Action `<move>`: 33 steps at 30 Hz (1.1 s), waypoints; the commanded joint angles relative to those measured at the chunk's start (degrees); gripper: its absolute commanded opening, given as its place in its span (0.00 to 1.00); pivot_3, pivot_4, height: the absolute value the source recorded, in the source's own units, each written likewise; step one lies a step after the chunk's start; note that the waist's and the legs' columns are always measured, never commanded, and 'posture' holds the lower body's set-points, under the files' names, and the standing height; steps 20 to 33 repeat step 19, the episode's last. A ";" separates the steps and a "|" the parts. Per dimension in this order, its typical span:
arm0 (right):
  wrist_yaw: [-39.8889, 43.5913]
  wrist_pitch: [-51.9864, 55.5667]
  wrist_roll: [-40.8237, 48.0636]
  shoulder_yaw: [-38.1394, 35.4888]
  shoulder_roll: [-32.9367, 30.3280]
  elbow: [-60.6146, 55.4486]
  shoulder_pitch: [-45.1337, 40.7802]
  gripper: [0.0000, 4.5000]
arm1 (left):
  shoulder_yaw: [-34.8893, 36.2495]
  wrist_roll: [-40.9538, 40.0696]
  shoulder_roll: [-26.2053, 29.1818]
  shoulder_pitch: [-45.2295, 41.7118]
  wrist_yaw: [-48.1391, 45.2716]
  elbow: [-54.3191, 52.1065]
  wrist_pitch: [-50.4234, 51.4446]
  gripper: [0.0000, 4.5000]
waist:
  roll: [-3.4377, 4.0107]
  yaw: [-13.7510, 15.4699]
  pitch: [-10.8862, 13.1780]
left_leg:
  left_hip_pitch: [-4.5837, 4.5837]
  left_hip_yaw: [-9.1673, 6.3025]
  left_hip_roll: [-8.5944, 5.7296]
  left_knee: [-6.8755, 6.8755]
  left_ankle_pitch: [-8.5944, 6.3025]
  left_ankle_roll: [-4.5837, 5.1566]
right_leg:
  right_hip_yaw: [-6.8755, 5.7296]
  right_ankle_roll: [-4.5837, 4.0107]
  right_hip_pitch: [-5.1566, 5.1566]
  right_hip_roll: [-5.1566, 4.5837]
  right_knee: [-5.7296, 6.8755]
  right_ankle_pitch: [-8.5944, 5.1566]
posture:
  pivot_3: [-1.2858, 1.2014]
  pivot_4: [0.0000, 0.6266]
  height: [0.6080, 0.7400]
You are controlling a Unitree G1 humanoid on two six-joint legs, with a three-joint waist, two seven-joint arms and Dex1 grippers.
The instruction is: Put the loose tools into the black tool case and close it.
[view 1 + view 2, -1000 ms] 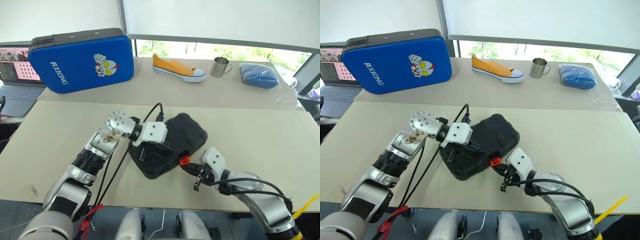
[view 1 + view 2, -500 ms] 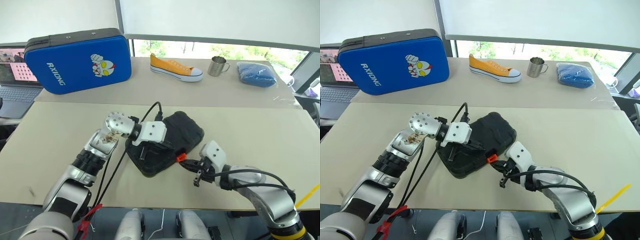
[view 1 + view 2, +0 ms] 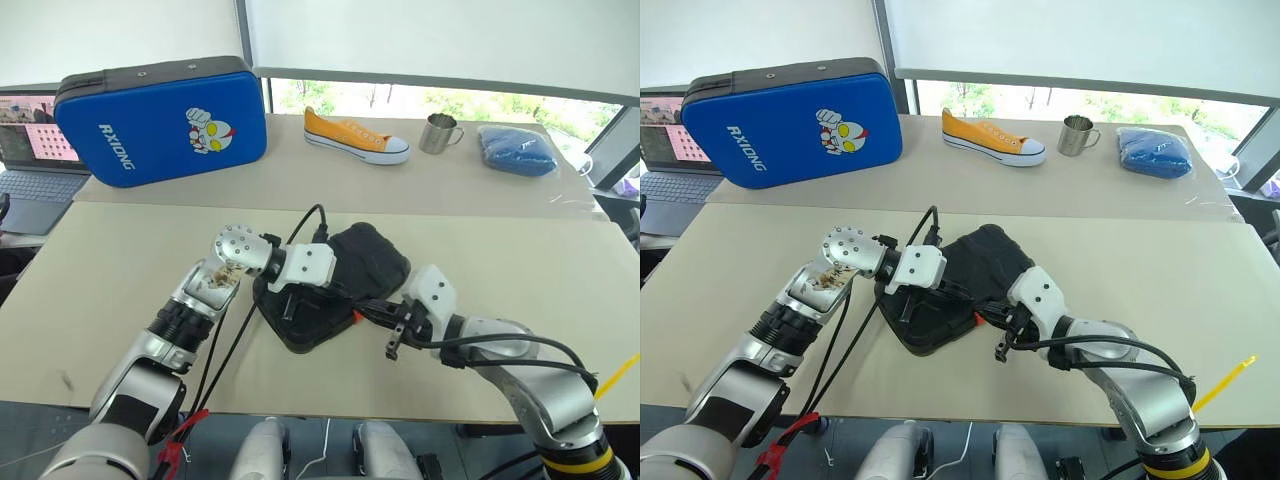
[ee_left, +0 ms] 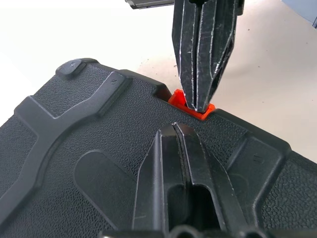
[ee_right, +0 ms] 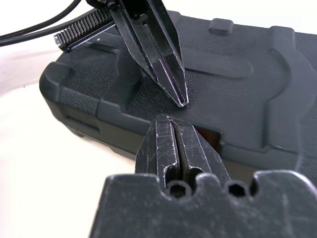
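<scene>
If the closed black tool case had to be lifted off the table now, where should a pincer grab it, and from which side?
Probably at the front rim beside the orange latch, coming in level from the robot's side. The black tool case lies flat and shut, its broad lid too wide to span; only the thin edge offers opposing faces.

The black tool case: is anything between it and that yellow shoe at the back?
Nothing. In the left eye view, bare tabletop runs from the closed black tool case to the yellow shoe.
</scene>
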 commanded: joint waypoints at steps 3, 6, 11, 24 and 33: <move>12.02 1.84 11.45 -14.62 -10.70 -5.05 5.59 0.27 | 4.95 -3.01 9.92 4.12 -3.57 -2.00 9.91 0.26 | 0.00 -0.52 0.00 | -0.03 -0.01 0.03 -0.04 0.00 0.01 | 0.00 0.00 -0.06 0.02 0.00 0.00 | 0.52 0.24 0.99; 19.88 -0.05 14.77 -21.52 -16.66 -2.67 9.08 0.49 | 10.52 -7.21 16.89 7.32 -4.41 -5.25 15.67 0.48 | 0.02 -1.48 -0.01 | 0.16 0.02 0.11 -0.25 -0.02 0.03 | 0.03 -0.09 -0.04 0.08 0.00 -0.04 | 0.52 0.24 0.99; 32.95 0.36 19.38 -32.05 -25.33 5.63 11.75 0.83 | 25.19 -20.04 30.28 14.12 -7.41 -11.04 34.07 0.83 | -0.01 -1.78 0.15 | 0.21 0.03 0.16 -0.40 -0.01 0.02 | 0.01 -0.18 -0.09 0.09 0.05 -0.12 | 0.52 0.24 0.99; 39.45 0.05 21.28 -32.64 -30.11 18.64 6.54 1.00 | 44.14 -29.10 37.40 25.28 -1.85 -17.14 46.92 0.99 | -0.10 -0.05 0.30 | 0.11 0.06 0.16 -0.39 -0.01 0.01 | -0.05 -0.09 -0.11 -0.15 -0.10 -0.15 | 0.52 0.24 0.99; 39.45 0.05 21.28 -32.64 -30.11 18.64 6.54 1.00 | 44.14 -29.10 37.40 25.28 -1.85 -17.14 46.92 0.99 | -0.10 -0.05 0.30 | 0.11 0.06 0.16 -0.39 -0.01 0.01 | -0.05 -0.09 -0.11 -0.15 -0.10 -0.15 | 0.52 0.24 0.99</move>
